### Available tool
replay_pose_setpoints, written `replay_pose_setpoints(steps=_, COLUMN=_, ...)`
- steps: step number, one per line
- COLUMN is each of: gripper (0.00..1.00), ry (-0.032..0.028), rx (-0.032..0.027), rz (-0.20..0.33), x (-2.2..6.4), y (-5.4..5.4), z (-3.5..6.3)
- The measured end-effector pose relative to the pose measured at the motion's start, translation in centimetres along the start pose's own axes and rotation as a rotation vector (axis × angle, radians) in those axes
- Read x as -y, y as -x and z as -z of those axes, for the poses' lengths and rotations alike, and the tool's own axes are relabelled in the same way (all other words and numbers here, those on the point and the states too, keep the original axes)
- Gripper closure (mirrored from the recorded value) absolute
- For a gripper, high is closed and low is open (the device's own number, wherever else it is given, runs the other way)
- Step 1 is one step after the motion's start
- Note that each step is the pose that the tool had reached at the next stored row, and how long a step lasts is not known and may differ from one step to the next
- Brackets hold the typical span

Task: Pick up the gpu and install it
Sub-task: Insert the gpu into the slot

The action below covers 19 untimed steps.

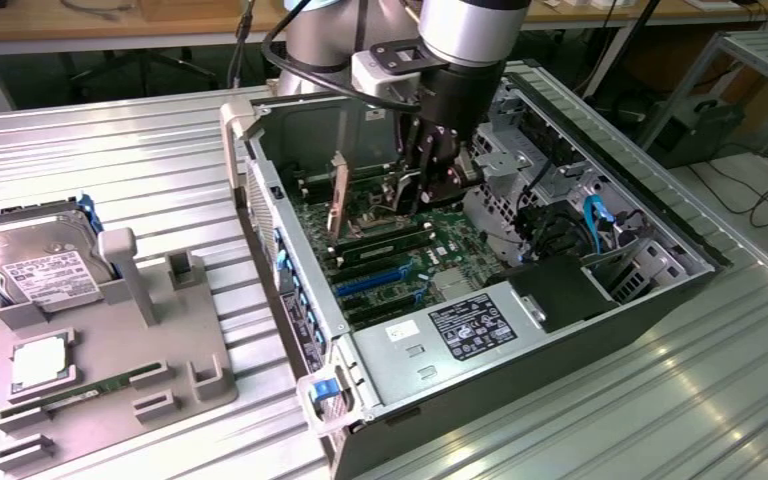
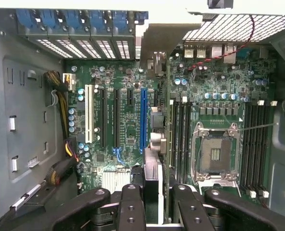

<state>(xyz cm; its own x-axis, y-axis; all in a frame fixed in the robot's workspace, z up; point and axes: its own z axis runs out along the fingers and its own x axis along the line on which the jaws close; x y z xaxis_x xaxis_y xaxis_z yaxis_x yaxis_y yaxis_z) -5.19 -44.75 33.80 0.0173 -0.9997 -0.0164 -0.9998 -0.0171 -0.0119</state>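
Ribbed metal table [image 1: 131, 150] under everything, pale and corrugated. Nearest, toward the exterior view's left, a grey fixture block [image 1: 117, 370] with a silver hard drive [image 1: 40, 262] standing in a slot, a square chip [image 1: 40, 362] lying flat and a narrow green memory stick [image 1: 84, 388] in a groove. Beside it, an open computer case [image 1: 491, 300] on its side, power supply [image 1: 471, 330] at the near end, motherboard [image 1: 398, 250] exposed beyond. Farther back, wooden benches [image 1: 157, 20] and loose cables on the floor [image 1: 758, 200] at the exterior view's right.

Inside the case, the gpu [image 1: 339, 200] upright on edge over the motherboard, green board visible, pale bracket toward the case's rear wall. In the wrist view, seen edge-on [image 2: 152, 178], between the black fingers [image 2: 131, 207], running down beside the blue slot [image 2: 143, 118] and next to the empty CPU socket [image 2: 215, 154]. Gripper [image 2: 152, 211] closed on the card's upper edge, jaws pressed to either face. Not yet seated, held above its slot.

Arm [image 1: 471, 30] reaching down from the far side, wrist vertical, gripper [image 1: 424, 185] sunk into the case, pointing straight at the board.
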Motion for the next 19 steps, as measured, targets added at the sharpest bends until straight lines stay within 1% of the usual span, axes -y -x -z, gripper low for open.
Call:
replay_pose_setpoints(steps=3, gripper=0.72, ry=-0.0005, rx=0.0004, rz=-0.006, x=-0.01, y=0.0, z=-0.20)
replay_pose_setpoints(steps=8, gripper=0.72, ry=-0.0009, rx=-0.0008, rz=-0.027, x=-0.02, y=0.0, z=-1.06)
replay_pose_setpoints(steps=9, gripper=0.72, ry=-0.0021, rx=-0.0009, rz=-0.027, x=-0.10, y=0.0, z=-1.20)
replay_pose_setpoints(steps=10, gripper=0.72, ry=-0.0046, rx=-0.0011, rz=-0.027, x=-0.35, y=-0.1, z=-1.25)
replay_pose_setpoints(steps=11, gripper=0.72, ry=-0.0088, rx=-0.0008, rz=-0.027, x=-0.59, y=-0.1, z=-1.41)
replay_pose_setpoints(steps=13, gripper=0.72, ry=-0.0089, rx=-0.0010, rz=-0.027, x=-0.82, y=-0.1, z=-1.76)
replay_pose_setpoints(steps=19, gripper=0.72, ry=-0.0091, rx=-0.0011, rz=-0.035, x=-0.85, y=0.3, z=-2.88)
